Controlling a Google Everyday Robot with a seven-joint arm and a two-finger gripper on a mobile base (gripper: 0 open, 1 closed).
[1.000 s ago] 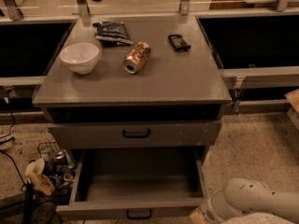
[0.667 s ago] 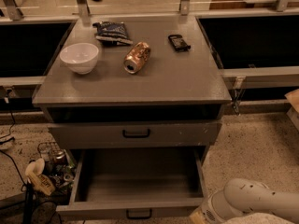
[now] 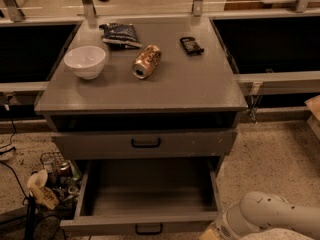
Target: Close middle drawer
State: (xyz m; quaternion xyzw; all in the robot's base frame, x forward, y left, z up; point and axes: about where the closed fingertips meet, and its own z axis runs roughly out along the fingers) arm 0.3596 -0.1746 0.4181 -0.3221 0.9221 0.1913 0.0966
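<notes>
The middle drawer (image 3: 147, 223) is pulled far out at the bottom of the grey cabinet. It has a low plain front panel with a small black bar handle (image 3: 149, 229) and a bare, empty grey box (image 3: 150, 189). Above it, the taller-fronted grey drawer (image 3: 145, 144) with white specks is only slightly out. A white arm segment (image 3: 272, 216) shows, at the bottom right, just right of the open drawer's front corner. The gripper itself is partly in view.
On the cabinet top (image 3: 200, 86) are a white bowl (image 3: 85, 61), a can on its side (image 3: 146, 61), a dark snack bag (image 3: 120, 35) and a small black object (image 3: 191, 45). Cables and clutter (image 3: 47, 189) lie on the floor at the left.
</notes>
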